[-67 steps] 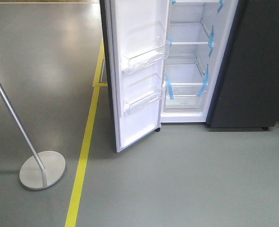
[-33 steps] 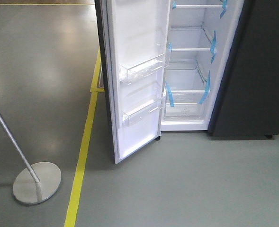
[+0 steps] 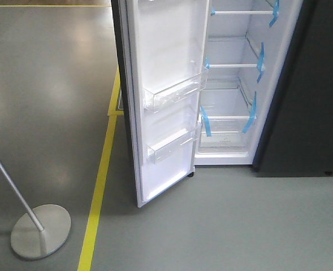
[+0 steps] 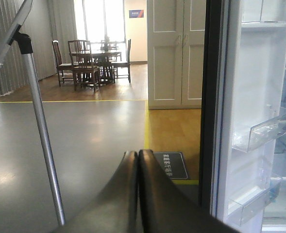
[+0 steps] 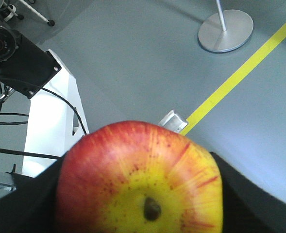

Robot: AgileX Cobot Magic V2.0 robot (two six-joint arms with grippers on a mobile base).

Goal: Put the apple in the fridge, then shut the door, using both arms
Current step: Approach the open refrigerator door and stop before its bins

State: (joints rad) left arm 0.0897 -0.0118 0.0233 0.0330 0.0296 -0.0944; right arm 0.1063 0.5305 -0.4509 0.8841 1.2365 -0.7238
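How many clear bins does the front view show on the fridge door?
2: an upper bin at mid-height of the door and a lower bin beneath it. The door top is cropped, so more may be hidden.

The fridge stands open, door swung wide, two clear bins on its white liner. Blue tape strips hang on the shelves. A yellow floor line runs beside a round stand base.

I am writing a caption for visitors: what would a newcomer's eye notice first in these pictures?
The red-and-yellow apple fills the right wrist view, held between black fingers. In the front view the fridge stands open, white inside with blue tape strips, its door swung out on the left. A metal stand is on the floor at lower left.
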